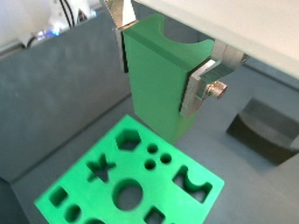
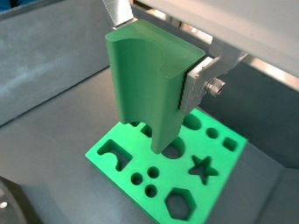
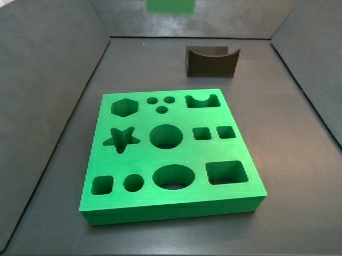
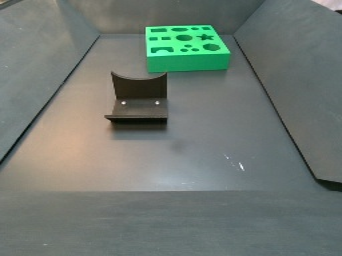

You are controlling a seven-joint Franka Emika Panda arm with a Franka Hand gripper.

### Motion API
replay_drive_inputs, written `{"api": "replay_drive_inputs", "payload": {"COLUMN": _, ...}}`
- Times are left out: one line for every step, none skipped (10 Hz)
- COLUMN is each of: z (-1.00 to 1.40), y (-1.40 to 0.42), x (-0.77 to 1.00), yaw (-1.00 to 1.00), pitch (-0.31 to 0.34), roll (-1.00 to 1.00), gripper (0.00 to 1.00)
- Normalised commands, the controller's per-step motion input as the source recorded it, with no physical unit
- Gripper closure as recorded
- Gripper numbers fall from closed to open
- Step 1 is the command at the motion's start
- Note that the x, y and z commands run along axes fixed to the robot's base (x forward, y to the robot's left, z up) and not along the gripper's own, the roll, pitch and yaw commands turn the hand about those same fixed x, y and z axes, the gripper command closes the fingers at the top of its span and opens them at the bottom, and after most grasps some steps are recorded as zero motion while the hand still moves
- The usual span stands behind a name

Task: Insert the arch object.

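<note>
The gripper (image 1: 163,54) hangs above the grey floor with its flat silver fingers (image 1: 198,87) clamped on the arch object (image 1: 162,80), a tall bright-green block with a curved notch in its upper end. In both wrist views the block (image 2: 149,86) stands upright between the fingers, its lower end in the air over the flat green board with shaped holes (image 1: 128,179). It looks clear of the board (image 2: 176,171), though from these angles I cannot tell over which cutout it sits.

In a side view the board (image 3: 171,152) lies flat on the floor, showing a hexagon, a star, round holes, square holes and an arch-shaped cutout (image 3: 203,101). A small green patch (image 3: 170,5) at the upper edge of that view is probably the bottom of the held block; the gripper itself is out of frame there.

The dark brown-black block with a curved notch (image 3: 211,61) rests on the floor, well apart from the board. In a side view it (image 4: 136,98) sits nearer the camera than the board (image 4: 187,48).
</note>
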Motion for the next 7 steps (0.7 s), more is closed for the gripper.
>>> {"api": "replay_drive_inputs", "payload": {"z": -1.00, "y": 0.23, "x": 0.60, "yaw": 0.44, "pitch": 0.000, "roll": -0.19, "gripper": 1.00}}
{"api": "replay_drive_inputs", "payload": {"z": -1.00, "y": 0.23, "x": 0.41, "yaw": 0.48, "pitch": 0.000, "roll": -0.08, "gripper": 1.00}}
{"api": "replay_drive_inputs", "payload": {"z": -1.00, "y": 0.16, "x": 0.29, "yaw": 0.21, "pitch": -0.004, "roll": 0.02, "gripper": 1.00}}
{"api": "replay_drive_inputs", "payload": {"z": -1.00, "y": 0.16, "x": 0.21, "yaw": 0.12, "pitch": -0.003, "roll": 0.03, "gripper": 1.00}}
{"api": "replay_drive_inputs", "payload": {"z": -1.00, "y": 0.07, "x": 0.17, "yaw": 0.04, "pitch": -0.009, "roll": 0.00, "gripper": 1.00}}
{"api": "replay_drive_inputs", "payload": {"z": -1.00, "y": 0.00, "x": 0.13, "yaw": -0.01, "pitch": -0.029, "roll": -0.01, "gripper": 1.00}}
{"api": "replay_drive_inputs", "payload": {"z": -1.00, "y": 0.00, "x": 0.01, "yaw": -0.11, "pitch": -0.060, "roll": -0.03, "gripper": 1.00}}
